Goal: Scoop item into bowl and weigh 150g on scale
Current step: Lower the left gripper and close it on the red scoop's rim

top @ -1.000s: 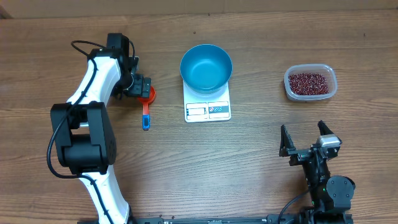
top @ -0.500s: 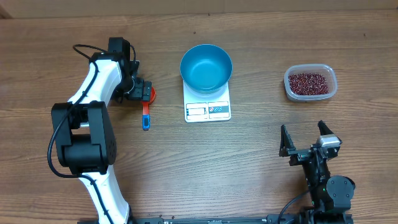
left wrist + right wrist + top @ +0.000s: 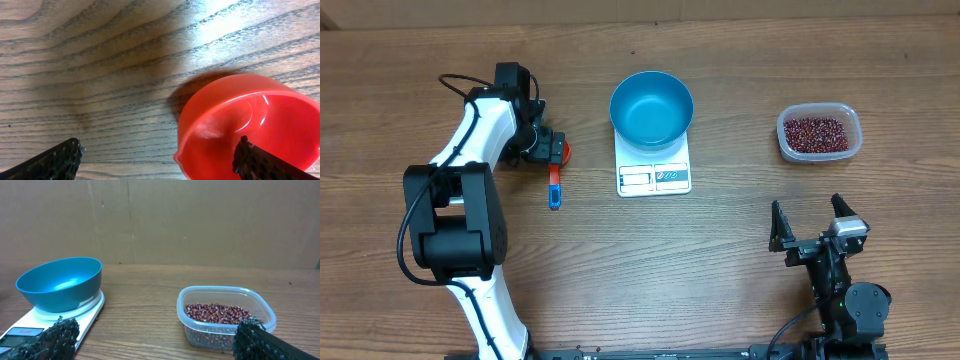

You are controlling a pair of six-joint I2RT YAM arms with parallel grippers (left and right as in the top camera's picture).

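The left pincer, wide open and empty, hovers over the scoop, poised to grasp its cup. The right pincer idles open and empty. The beans lie in the tub at right; the bowl sits on the scale, ready for weighing.

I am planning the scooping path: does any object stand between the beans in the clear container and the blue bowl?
Nothing visible does: only wooden tabletop lies between the beans and the bowl on the scale.
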